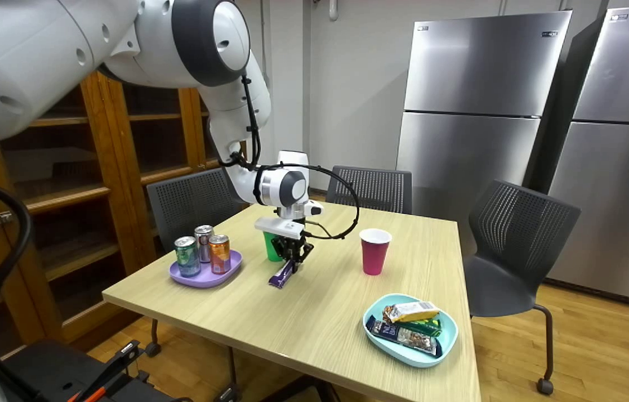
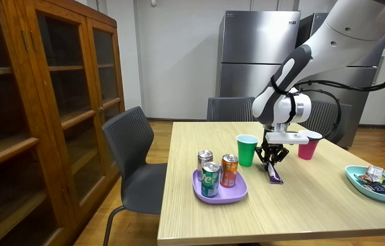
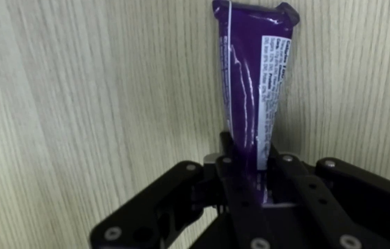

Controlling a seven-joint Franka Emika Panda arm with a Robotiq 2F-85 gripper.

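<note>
End effector — pinching slim, creased, glossy purple bar | pale, finely streaked tabletop | tapered green cup nearby

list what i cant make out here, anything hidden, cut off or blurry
Purple bar, one end: hidden by the gripper in all three views.
White panel on it, most small print: blurred in the wrist view.
Silver can, lower front: covered by the green can in an exterior view.
Green cup, bottom inside: hidden by its wall in an exterior view.
Teal tray, right side: cut off by the edge in an exterior view.
</note>
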